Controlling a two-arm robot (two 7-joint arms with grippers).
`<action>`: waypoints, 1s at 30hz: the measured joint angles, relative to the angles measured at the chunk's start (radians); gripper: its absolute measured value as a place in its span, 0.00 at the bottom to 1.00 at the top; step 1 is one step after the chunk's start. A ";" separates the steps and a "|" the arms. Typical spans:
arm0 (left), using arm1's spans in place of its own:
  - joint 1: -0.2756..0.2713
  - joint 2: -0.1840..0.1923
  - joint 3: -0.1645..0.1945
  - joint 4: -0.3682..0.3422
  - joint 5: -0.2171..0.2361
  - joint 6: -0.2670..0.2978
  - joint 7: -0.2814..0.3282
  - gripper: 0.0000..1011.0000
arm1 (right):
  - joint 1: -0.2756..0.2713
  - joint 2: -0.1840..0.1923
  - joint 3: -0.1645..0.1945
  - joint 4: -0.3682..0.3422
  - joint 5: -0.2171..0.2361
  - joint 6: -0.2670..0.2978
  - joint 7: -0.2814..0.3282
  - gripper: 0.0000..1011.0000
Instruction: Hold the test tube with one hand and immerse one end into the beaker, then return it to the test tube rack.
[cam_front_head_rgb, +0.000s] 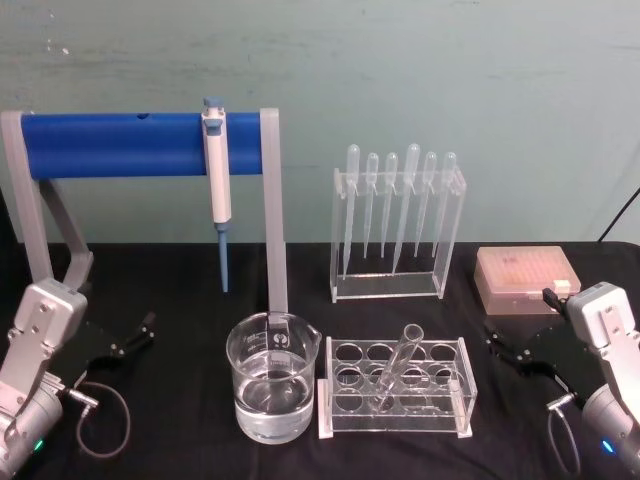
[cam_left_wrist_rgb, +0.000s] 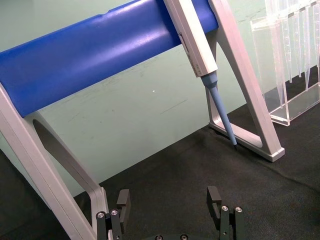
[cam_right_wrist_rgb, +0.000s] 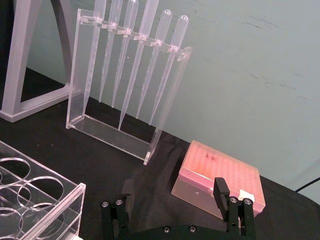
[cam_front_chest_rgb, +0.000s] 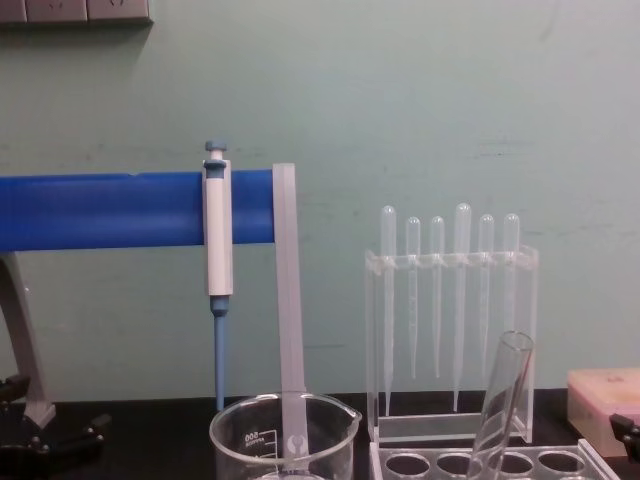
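— Where the black tabletop (cam_front_head_rgb: 180, 290) reaches the left edge, how does the left hand (cam_front_head_rgb: 135, 335) sit?
— Raised well above the cloth, jaws spread apart, holding nothing. Behind it stands a blue bar (cam_front_head_rgb: 120, 145) on grey legs, with a white-and-blue pipette (cam_front_head_rgb: 218, 180) hanging from it.
— And the beaker (cam_front_head_rgb: 272, 385)?
— In front of the bar's right leg, upright, partly filled with clear liquid. Just beside it on the right is the test tube rack (cam_front_head_rgb: 462, 395).
— The test tube (cam_front_head_rgb: 395, 368)?
— In one of the rack's middle holes, tilted, mouth up and leaning to the right, apart from both hands.
— Further right?
— Six plastic pipettes (cam_front_head_rgb: 410, 200) hang in a clear stand behind the rack, then comes a pink box (cam_front_head_rgb: 525, 278). The right hand (cam_front_head_rgb: 505, 345) sits near the box, jaws apart and empty.
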 joint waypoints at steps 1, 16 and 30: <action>0.000 0.000 0.000 0.000 0.000 0.000 0.000 0.99 | 0.000 0.000 0.000 0.000 0.000 0.000 0.000 0.99; 0.000 0.000 0.000 0.000 0.000 0.000 0.000 0.99 | 0.001 -0.004 0.017 -0.012 -0.011 -0.015 0.006 0.99; 0.000 0.000 0.000 0.000 0.000 0.000 0.000 0.99 | -0.104 0.071 0.112 -0.171 0.087 -0.083 0.135 0.99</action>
